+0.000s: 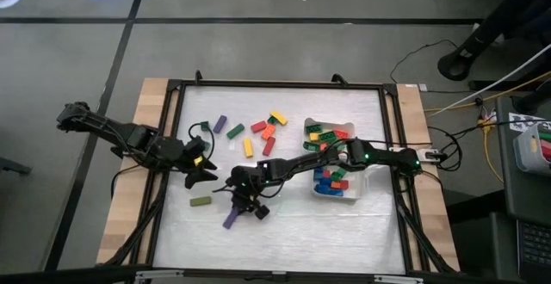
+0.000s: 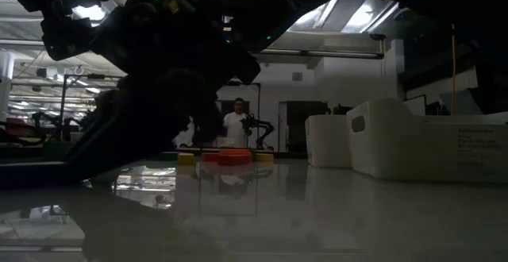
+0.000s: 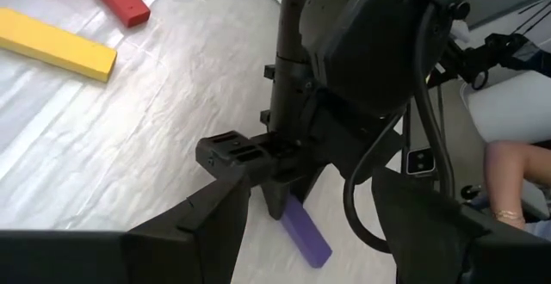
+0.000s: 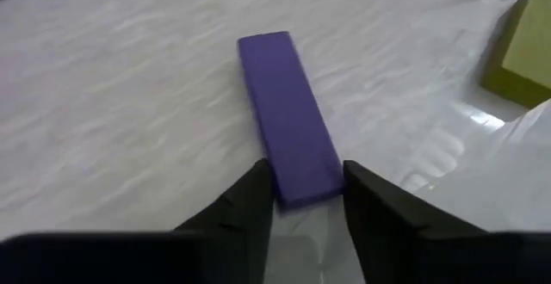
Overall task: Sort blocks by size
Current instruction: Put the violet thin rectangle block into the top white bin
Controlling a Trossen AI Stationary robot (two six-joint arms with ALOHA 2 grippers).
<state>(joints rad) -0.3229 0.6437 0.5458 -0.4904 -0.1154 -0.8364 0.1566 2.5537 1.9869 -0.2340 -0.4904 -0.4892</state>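
A purple bar block [image 4: 288,112] lies flat on the white table near the front edge [image 1: 231,219]. My right gripper [image 4: 308,185] is down at the bar's end, its fingers closed on it [image 1: 244,205]. My left gripper [image 1: 202,170] hovers open to the left of it, well above the table and holding nothing. Its wrist view looks at the right gripper and the purple bar [image 3: 306,232]. An olive block [image 1: 201,201] lies flat just left of the purple one. My right gripper pinches the purple bar's end nearest it [image 4: 301,189] between its two fingers, one on each long side. The fingers slant down from the table's right and far side and point along the bar. The bar lies flat on the table.
Loose bars in purple, green, red, orange and yellow [image 1: 258,133] lie scattered at the table's middle far side. Two white trays with blocks stand at the right, one farther [image 1: 331,132], one nearer [image 1: 340,185]. A person [image 2: 236,123] stands far behind the table.
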